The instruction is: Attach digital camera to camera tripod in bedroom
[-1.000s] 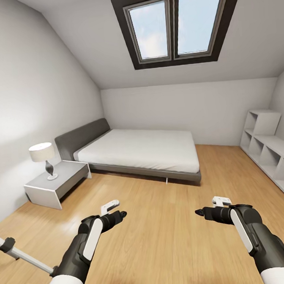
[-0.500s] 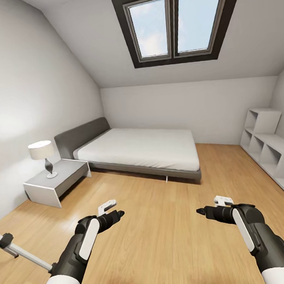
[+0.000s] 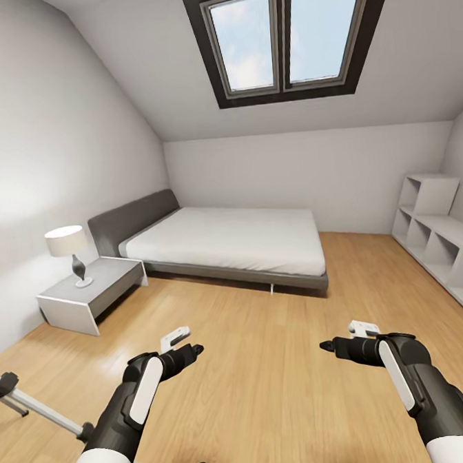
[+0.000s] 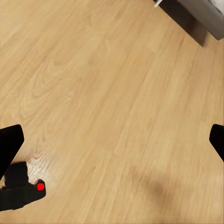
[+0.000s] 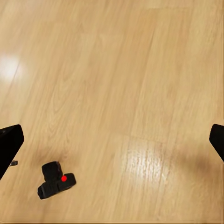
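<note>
In the attic bedroom, the robot faces the grey-framed bed (image 3: 226, 249) with both arms held out over the wood floor (image 3: 282, 366), the task barely begun. The digital camera (image 5: 56, 179), a small black box with a red button, lies loose on the floor, seen from the right wrist and again at the frame's edge from the left wrist (image 4: 21, 189); in the head view a dark scrap at the bottom edge, well short of the bed, may be the same object, though that is too small to tell. The camera tripod (image 3: 37, 411) stands on the nightstand (image 3: 84, 297) side of the bed, nearer the robot, its silver leg and black joints cut off by the frame. The left gripper (image 4: 112, 140) and the right gripper (image 5: 112, 140) both hang spread wide with nothing between the fingers. Picking up the camera, carrying it to the tripod and seating it on the head all appear left to do.
</note>
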